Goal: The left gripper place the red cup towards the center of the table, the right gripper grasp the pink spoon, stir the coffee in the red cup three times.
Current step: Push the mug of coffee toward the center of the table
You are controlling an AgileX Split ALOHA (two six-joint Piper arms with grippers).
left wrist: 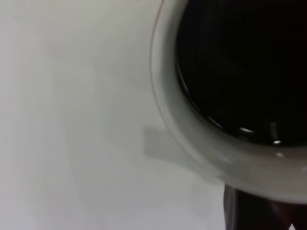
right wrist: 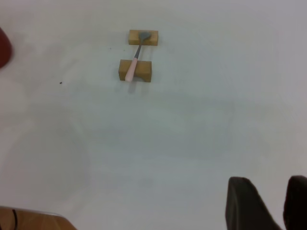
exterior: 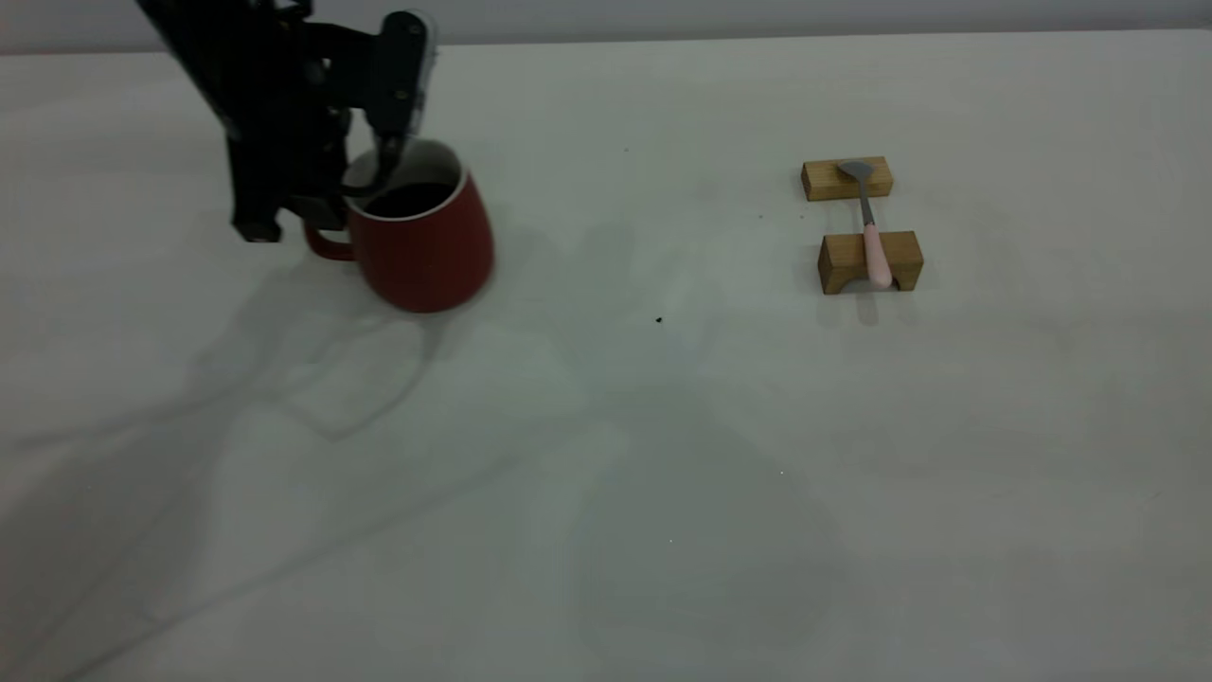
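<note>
The red cup (exterior: 426, 251) stands at the table's (exterior: 606, 474) far left, holding dark coffee (exterior: 409, 197). My left gripper (exterior: 365, 189) is shut on its rim on the handle side, with one finger inside the cup and the other outside. The right part of the left wrist view is filled by the white rim (left wrist: 192, 143) and the coffee (left wrist: 240, 62). The pink spoon (exterior: 871, 227) lies across two wooden blocks at the right, bowl on the far block. My right gripper (right wrist: 284, 191) hangs well away from the spoon (right wrist: 134, 60), fingers partly open and holding nothing. It is outside the exterior view.
The spoon rests on a far wooden block (exterior: 846, 178) and a notched near block (exterior: 900, 260). A sliver of the cup (right wrist: 4, 48) shows at the edge of the right wrist view. A brown wooden edge (right wrist: 33, 218) shows in that view's corner.
</note>
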